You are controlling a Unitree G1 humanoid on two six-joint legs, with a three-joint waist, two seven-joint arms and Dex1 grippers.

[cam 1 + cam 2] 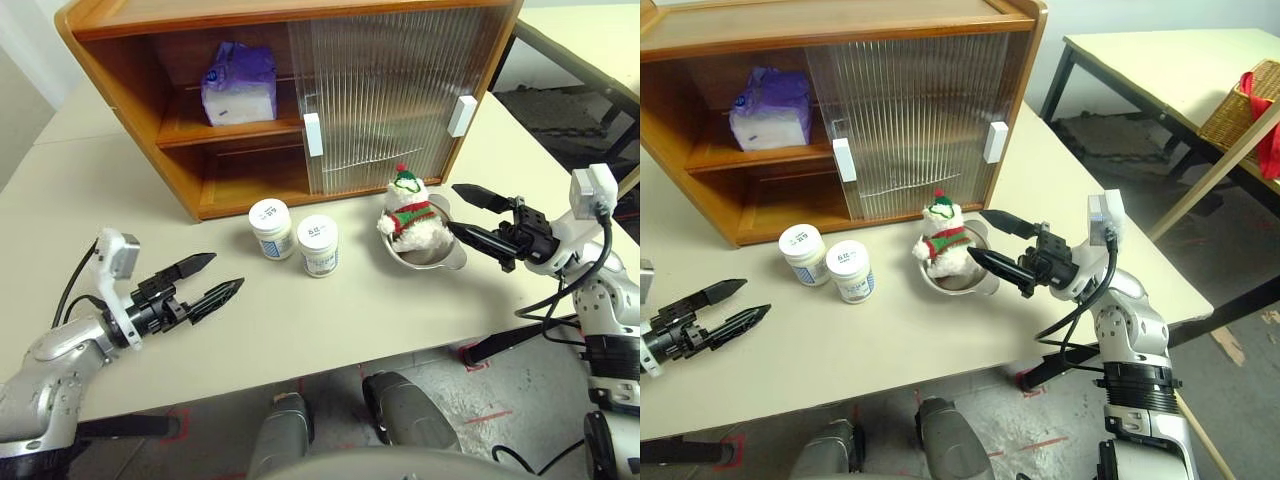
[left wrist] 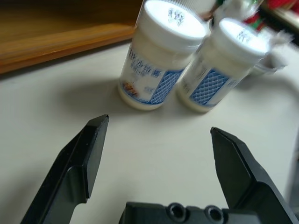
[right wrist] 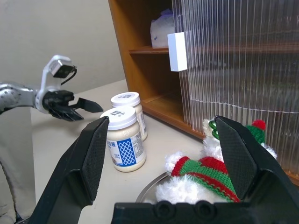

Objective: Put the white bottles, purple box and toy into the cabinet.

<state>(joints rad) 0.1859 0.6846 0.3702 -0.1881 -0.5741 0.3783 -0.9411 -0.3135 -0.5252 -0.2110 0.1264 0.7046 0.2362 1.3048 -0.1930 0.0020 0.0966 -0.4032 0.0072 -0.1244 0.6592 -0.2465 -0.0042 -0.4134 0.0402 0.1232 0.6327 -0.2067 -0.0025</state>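
White bottles bear blue-checked labels, writing seemingly illegible; both grippers wide open, empty.

Even, bright overhead light; soft shadows pool beside the white bottles on the table. The left wrist view is blurred, its far background smeared.

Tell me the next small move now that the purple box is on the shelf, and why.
Probably ease the left gripper forward to straddle the nearer white bottle. Its jaws are open and empty, aimed at the two bottles standing together on the table. The right gripper is open beside the toy in the steel bowl, so it could take that after.
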